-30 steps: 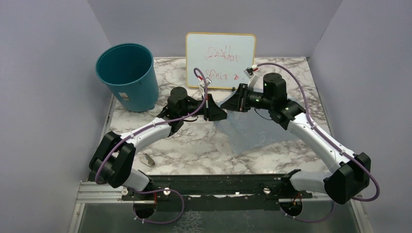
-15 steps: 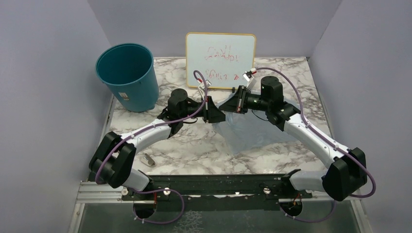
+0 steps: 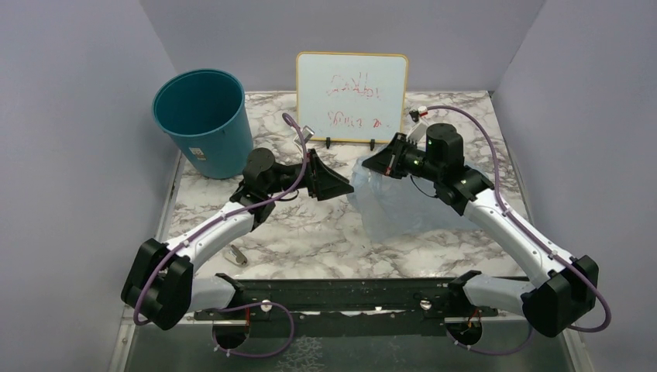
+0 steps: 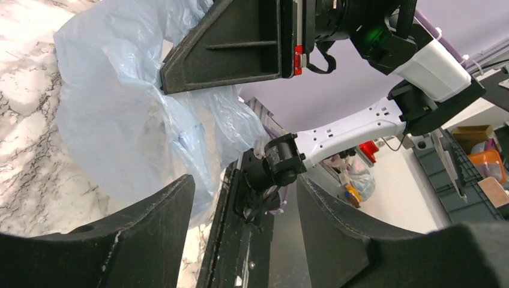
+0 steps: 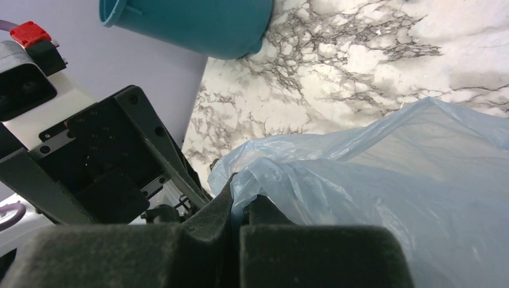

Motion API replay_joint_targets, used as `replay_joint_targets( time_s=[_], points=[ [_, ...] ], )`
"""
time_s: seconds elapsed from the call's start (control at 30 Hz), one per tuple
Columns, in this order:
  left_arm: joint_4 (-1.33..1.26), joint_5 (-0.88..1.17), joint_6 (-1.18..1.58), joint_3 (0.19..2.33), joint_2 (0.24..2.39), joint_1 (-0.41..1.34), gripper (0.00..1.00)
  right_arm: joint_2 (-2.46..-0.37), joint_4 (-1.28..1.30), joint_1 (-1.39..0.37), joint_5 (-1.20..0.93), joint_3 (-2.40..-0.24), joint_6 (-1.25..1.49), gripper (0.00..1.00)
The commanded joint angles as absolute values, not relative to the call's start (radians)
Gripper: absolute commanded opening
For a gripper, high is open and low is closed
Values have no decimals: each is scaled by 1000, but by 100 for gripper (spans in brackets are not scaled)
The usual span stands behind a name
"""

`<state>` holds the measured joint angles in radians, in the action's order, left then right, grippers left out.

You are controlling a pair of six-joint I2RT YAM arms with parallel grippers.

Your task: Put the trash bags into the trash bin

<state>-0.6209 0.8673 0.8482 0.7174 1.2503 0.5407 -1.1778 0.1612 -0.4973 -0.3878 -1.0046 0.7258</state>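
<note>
Left arm: reaches from its base at the near left edge toward the table's middle, forearm slanting up and right, wrist level.
Left gripper (image 3: 331, 184): fingers (image 4: 114, 240) spread wide apart with nothing between them; it points right at the bag but is apart from it.
Trash bin (image 3: 204, 122): teal bucket standing upright at the far left corner of the marble table (image 3: 302, 232), mouth up, white label low on its side; behind and left of the left wrist.
Small metal object (image 3: 237, 255): lies on the marble near the left forearm; too small to identify.
Whiteboard (image 3: 352, 75): propped upright at the far edge, red scribbles on it, behind both grippers.
Trash bag (image 3: 399, 203): light-blue translucent plastic, crumpled and spread over the table's centre-right, one edge lifted.
Right gripper (image 3: 378, 161): fingers pressed together, pinching the bag's bunched upper edge.
Right arm: arches from the near right corner up and leftward, elbow bent, wrist angled down-left over the bag.
</note>
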Motion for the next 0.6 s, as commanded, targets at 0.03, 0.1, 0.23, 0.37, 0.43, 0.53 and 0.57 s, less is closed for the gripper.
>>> replay_joint_targets(
  time_s=[0.03, 0.1, 0.23, 0.37, 0.43, 0.53, 0.57],
  points=[
    [-650, 885, 832, 709, 1267, 537, 64, -1148, 203, -495, -331, -1041, 695, 0],
    [-650, 881, 830, 712, 1277, 538, 63, -1146, 204, -495, -342, -1042, 700, 1],
    [-650, 871, 822, 709, 1282, 538, 63, -1146, 199, -496, -366, -1037, 717, 0],
    [-650, 829, 779, 674, 1286, 538, 64, -1146, 184, -496, -410, -1034, 722, 1],
    [-649, 794, 763, 658, 1309, 536, 64, -1146, 177, -495, -423, -1033, 711, 1],
    [-654, 859, 768, 693, 1375, 548, 62, -1147, 204, -495, -423, -1045, 695, 1],
    [-656, 879, 765, 710, 1390, 557, 60, -1148, 217, -495, -426, -1051, 689, 1]
  ],
)
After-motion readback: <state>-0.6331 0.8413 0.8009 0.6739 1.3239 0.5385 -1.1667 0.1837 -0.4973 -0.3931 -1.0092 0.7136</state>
